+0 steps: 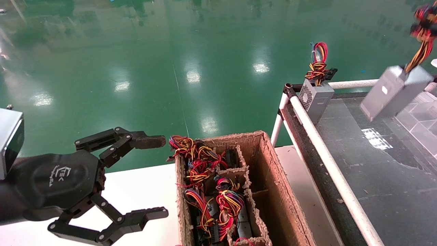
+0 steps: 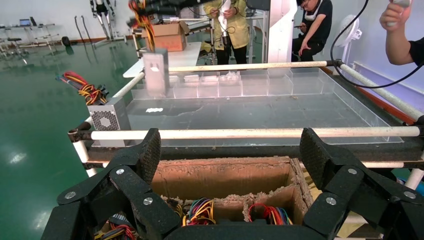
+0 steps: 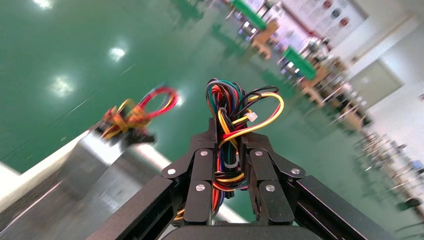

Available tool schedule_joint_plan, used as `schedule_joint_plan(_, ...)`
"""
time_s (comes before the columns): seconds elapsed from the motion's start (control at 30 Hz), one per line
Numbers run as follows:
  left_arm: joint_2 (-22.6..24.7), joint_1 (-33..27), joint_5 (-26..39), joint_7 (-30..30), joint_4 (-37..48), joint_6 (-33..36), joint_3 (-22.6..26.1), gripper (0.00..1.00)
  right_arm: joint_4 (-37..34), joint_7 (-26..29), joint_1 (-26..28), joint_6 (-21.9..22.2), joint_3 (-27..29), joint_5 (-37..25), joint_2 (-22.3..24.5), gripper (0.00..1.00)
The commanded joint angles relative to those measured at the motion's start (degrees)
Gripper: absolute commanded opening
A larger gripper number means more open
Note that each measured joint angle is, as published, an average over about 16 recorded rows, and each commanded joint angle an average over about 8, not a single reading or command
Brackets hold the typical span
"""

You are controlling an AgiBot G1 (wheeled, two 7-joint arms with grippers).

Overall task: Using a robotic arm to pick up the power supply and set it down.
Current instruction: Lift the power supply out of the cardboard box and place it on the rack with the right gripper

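At about 8 o'clock in the head view sits the left gripper (image 1: 160, 177), black with a white logo on its round palm. Its two fingers are spread wide apart and nothing is between them. It hangs over the white table (image 1: 136, 191), just beside the cardboard box (image 1: 273, 177).

The cardboard box stands near 6 o'clock. Cardboard walls split it into small rooms. The rooms on its left side are full of dark units (image 1: 239, 218) with red, yellow and blue wires. The long room on its right side shows only bare cardboard.

Next, toward 3 o'clock, is a black work table (image 1: 385, 184) with a white pipe rail (image 1: 327, 160) along its edge. On the far corner of it, at about 1 o'clock, a grey box with a holed face (image 1: 315, 97) stands upright, and a tall red and blue wire loop (image 1: 319, 63) sticks up from its top.

At about 2 o'clock, the power supply (image 1: 392, 92) hangs in the air above the black table, tilted, touching nothing under it. It is a plain grey box with a small pale label. Its wire bundle (image 1: 421, 44) goes up to the top right corner.

The right gripper (image 3: 231, 165) shows in its own wrist view. Its fingers are pressed together, pinching the wire bundle, and the power supply dangles under it.
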Motion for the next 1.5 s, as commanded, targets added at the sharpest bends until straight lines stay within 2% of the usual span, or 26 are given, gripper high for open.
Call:
schedule_joint_plan(0.03,0.0,0.0,0.0,0.0,0.0,0.0,0.0,1.00,-1.0,0.0,-0.7,-0.3,-0.2,-0.3,0.2,0.00)
schedule_joint_plan(0.3,0.0,0.0,0.0,0.0,0.0,0.0,0.0,1.00,-1.9,-1.2,-4.0,-0.3,0.0,0.0,-2.0,0.00)
schedule_joint_plan(0.73,0.0,0.0,0.0,0.0,0.0,0.0,0.0,1.00,-1.1,-3.9,-6.6,6.9,-0.2,-0.3,-8.8,0.00)
schedule_joint_plan(1.07,0.0,0.0,0.0,0.0,0.0,0.0,0.0,1.00,-1.3,-4.0,-6.7,11.8,-0.5,-0.8,-11.7,0.00)
schedule_joint_plan(1.2,0.0,0.0,0.0,0.0,0.0,0.0,0.0,1.00,-1.8,-3.2,-6.6,14.6,-0.6,-1.0,-12.8,0.00)
schedule_joint_plan(1.5,0.0,0.0,0.0,0.0,0.0,0.0,0.0,1.00,-2.5,-1.1,-6.6,24.5,-0.4,-0.5,-16.0,0.00)
